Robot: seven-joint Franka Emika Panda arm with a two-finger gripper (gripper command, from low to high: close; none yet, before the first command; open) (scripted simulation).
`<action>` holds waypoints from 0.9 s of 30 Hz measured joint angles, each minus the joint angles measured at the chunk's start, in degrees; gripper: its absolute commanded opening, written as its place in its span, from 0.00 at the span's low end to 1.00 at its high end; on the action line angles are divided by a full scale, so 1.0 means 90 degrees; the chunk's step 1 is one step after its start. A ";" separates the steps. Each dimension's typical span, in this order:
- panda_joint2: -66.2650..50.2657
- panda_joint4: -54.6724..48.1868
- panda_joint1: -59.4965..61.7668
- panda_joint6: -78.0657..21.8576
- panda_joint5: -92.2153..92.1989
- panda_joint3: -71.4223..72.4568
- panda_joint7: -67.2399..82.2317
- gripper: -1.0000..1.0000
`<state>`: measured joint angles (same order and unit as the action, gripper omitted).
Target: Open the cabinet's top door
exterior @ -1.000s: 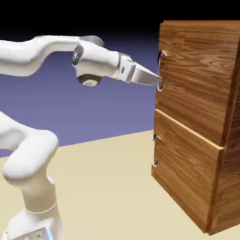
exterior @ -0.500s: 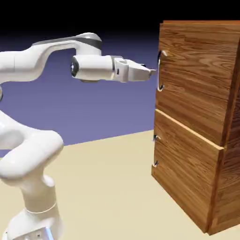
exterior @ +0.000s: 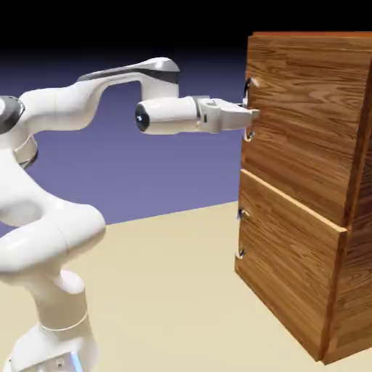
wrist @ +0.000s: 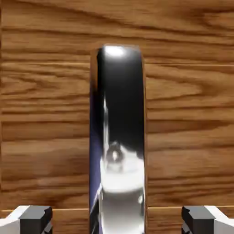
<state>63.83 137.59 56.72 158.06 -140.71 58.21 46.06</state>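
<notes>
The cabinet (exterior: pixel 341 218) of reddish-brown wood stands at the exterior view's right. Its top door (exterior: pixel 305 123) is flush with the front and carries a curved silver handle (exterior: pixel 249 135) at its left edge. My gripper (exterior: pixel 251 114) reaches level from the left, with its tips at the middle of that handle. In the hand view the handle (wrist: pixel 119 114) runs upright between the two grey fingertips (wrist: pixel 34 218). They stand wide apart, with wood showing on each side of the bar. The gripper (wrist: pixel 117 219) is open around the handle and does not touch it.
Below the top door sits the shorter lower panel (exterior: pixel 287 269) with its small handle mounts (exterior: pixel 240 214). The tan table (exterior: pixel 167 290) stretches between the arm's base (exterior: pixel 51 341) and the cabinet.
The hand has swung up, levelled out and moved right until its fingertips straddle the top door's handle. The door has not moved.
</notes>
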 measured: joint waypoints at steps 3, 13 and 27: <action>0.0122 0.0682 -0.0692 -0.0594 0.0327 -0.0628 0.0105 0.00; 0.0785 0.2446 -0.2334 -0.2489 0.2141 -0.2935 0.0128 0.00; 0.1172 0.3231 -0.2686 -0.5005 0.5234 -0.6166 0.0161 0.00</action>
<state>74.37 166.67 32.54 113.01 -93.60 2.72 47.51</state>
